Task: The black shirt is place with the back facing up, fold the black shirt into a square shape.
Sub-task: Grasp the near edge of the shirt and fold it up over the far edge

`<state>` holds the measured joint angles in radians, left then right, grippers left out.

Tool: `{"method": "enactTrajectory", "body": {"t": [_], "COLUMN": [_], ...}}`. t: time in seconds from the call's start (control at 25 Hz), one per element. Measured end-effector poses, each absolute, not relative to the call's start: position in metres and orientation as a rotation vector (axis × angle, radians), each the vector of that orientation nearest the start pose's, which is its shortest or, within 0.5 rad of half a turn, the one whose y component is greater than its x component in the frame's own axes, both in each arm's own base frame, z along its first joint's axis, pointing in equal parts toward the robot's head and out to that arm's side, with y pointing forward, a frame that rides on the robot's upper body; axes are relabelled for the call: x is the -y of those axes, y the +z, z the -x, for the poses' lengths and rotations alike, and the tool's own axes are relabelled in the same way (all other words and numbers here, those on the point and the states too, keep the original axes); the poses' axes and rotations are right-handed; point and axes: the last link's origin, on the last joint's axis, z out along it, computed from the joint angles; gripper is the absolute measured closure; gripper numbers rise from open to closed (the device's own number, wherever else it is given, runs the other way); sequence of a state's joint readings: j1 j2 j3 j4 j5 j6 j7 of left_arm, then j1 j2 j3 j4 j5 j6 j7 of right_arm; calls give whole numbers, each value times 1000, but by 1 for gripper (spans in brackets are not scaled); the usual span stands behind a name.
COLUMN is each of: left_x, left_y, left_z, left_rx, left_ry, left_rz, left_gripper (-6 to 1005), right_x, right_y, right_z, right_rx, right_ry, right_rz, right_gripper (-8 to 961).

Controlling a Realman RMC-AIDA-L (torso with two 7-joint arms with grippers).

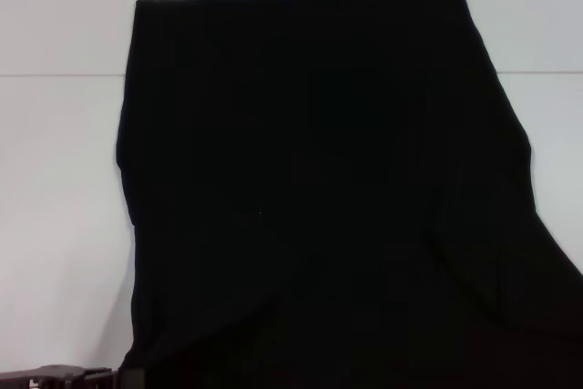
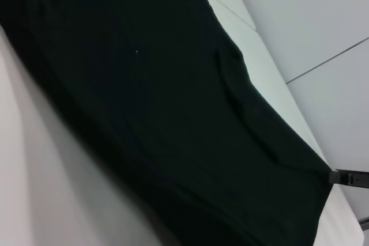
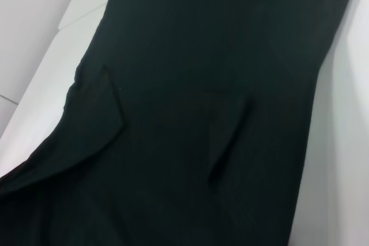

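Your black shirt [image 1: 319,189] covers most of the white worktop [image 1: 55,179]. Its straight far edge lies parallel to the worktop's far edge and a little short of it; the cloth runs from there to the near edge and out of the head view. Long axis: far to near.

No lettering shows in any view, only plain black cloth. The sides appear already turned in toward the middle: the right wrist view shows two raised folded flaps, one near the shirt's [image 3: 190,113] side edge and one nearer its middle. In the head view the side toward the worktop's left edge is fairly straight; the side toward the right edge bulges and flares near you. Low creases cross the near part.

Left tool [image 1: 64,376]: only a dark piece of it shows at the near left corner, just beside the shirt's near left corner. It is nearly closed, most likely on the cloth. Right tool: not in view.

In the left wrist view a small dark part [image 2: 350,178] juts in beside the shirt [image 2: 173,113]; whose it is, unclear.

Judgement: the remaining fold runs along the long axis, near end over to far end. Both near corners are being lifted together.
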<state>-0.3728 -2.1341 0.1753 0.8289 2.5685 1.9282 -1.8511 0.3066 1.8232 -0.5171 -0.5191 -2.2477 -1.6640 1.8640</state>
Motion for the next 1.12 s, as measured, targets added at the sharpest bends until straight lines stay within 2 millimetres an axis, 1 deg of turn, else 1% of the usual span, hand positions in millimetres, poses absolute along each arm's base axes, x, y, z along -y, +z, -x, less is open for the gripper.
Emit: {"method": "enactTrajectory", "body": {"t": [0.12,0.24,0.44,0.64,0.68,0.76,0.88,1.12], "left_x": [-221,-230,-260,-293,-296,-313,-334,-364], "left_y": [25,28,39,45,46,49,50,54], "left_z": [334,330,320,309,308,303,297,292], "left_rx": [1718,1695,1646,1582,1576,1558,1551,1492], "left_ry": [-636,-660,-667,-635,-635,-638,-617,-601], "left_rz": [2488,2494,2487,2501,2496,2472,2438,2362], "left_gripper": [944,944,944,944,944,944,944,945], "right_x": [-239,-244,-264,-298,-305,-319,-336,-369], "right_y": [88,88,87,80,79,78,78,79], "right_z": [-392,-388,-375,-355,-350,-342,-334,-322], "right_rx": [-1665,-1649,-1594,-1510,-1491,-1462,-1425,-1379], "right_ry": [468,484,524,561,567,565,553,525], "right_rz": [2333,2345,2373,2387,2394,2395,2384,2316], "right_gripper": [856,853,847,841,840,838,834,827]}}
